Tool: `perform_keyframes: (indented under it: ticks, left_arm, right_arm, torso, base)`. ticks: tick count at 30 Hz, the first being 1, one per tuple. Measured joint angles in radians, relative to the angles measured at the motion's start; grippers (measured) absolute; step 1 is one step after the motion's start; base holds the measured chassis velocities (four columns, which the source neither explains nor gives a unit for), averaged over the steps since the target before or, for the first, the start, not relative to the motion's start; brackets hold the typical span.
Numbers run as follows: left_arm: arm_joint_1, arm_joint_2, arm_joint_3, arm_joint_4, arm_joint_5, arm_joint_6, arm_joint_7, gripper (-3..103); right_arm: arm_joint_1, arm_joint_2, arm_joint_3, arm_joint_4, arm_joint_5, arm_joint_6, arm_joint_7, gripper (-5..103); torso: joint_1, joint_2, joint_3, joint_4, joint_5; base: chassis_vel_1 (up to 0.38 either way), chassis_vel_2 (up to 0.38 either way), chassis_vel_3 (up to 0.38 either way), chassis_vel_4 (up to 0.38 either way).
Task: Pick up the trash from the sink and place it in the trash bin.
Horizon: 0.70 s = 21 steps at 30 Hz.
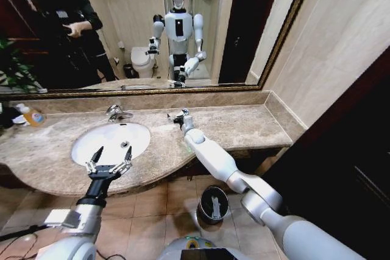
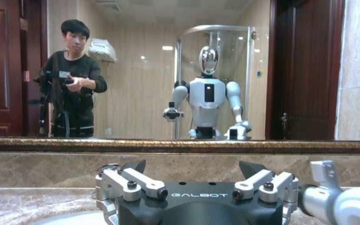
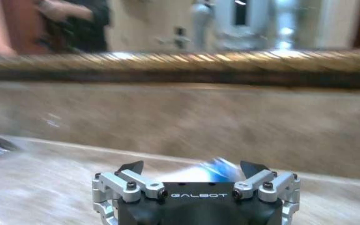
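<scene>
My left gripper (image 1: 109, 161) hovers over the near rim of the white oval sink (image 1: 91, 144), its jaws spread wide with nothing between them. My right gripper (image 1: 176, 115) reaches across the marble bench (image 1: 244, 123) toward the back wall, to the right of the chrome tap (image 1: 117, 112). In the right wrist view a small white piece of trash with a blue mark (image 3: 213, 168) sits between its jaws, but they are wide open and do not pinch it. The black trash bin (image 1: 213, 204) stands on the tiled floor below the bench edge, with a white piece inside it.
</scene>
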Motion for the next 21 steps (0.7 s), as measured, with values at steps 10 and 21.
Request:
perform_keyframes:
  ticks: [10, 21]
  left_arm:
    - [0.000, 0.000, 0.000, 0.000, 0.000, 0.000, 0.000, 100]
    - [0.000, 0.000, 0.000, 0.000, 0.000, 0.000, 0.000, 100]
  right_arm:
    - [0.026, 0.022, -0.009, -0.019, 0.059, -0.035, 0.060, 100]
    - [0.040, 0.061, -0.031, -0.061, 0.055, -0.035, 0.051, 100]
  torso:
    - [0.000, 0.000, 0.000, 0.0002, 0.0000]
    - [0.000, 0.000, 0.000, 0.0001, -0.0001]
  base:
    - [0.000, 0.000, 0.000, 0.000]
    - [0.000, 0.000, 0.000, 0.000]
